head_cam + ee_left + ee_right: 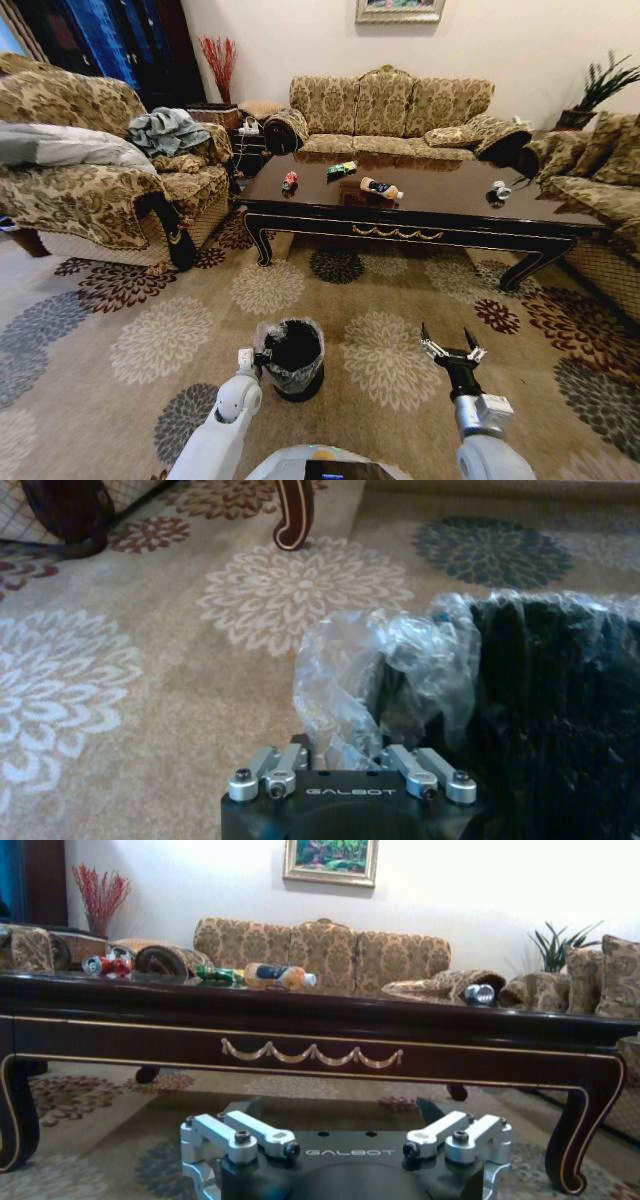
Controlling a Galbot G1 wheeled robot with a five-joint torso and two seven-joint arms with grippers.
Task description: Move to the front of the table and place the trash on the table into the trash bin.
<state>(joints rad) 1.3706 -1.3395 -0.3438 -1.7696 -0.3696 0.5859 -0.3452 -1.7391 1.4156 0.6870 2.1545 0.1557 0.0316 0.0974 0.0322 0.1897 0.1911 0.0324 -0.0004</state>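
Dark glossy wood fills the far side of the scene: the table (440,205) stands on the flowered carpet (150,340), well ahead of both grippers. The trash lies spread along its top. The red can (290,180) is farthest toward the robot's left, the green wrapper (341,169) is next to it, the orange-and-blue bottle (380,188) lies on its side near the middle, and the small silvery can (500,189) sits toward the right end.

The right gripper (448,343) hovers low over the carpet, pointing at the table, with its fingers spread wide — released, nothing between them. In the right wrist view the table's apron with the gold trim is straight ahead of this pincer and higher than it, and the bottle (278,976) and the silvery can (479,994) show on the top edge.

The left gripper (262,358) is at the rim of the trash bin (292,358), which stands on the carpet just beside it, toward the robot's middle. In the left wrist view the fingers reach into the crinkled clear bag (380,675) folded over the bin's rim — closing on the plastic, as far as it shows. The bin is near the robot, well apart from the table.
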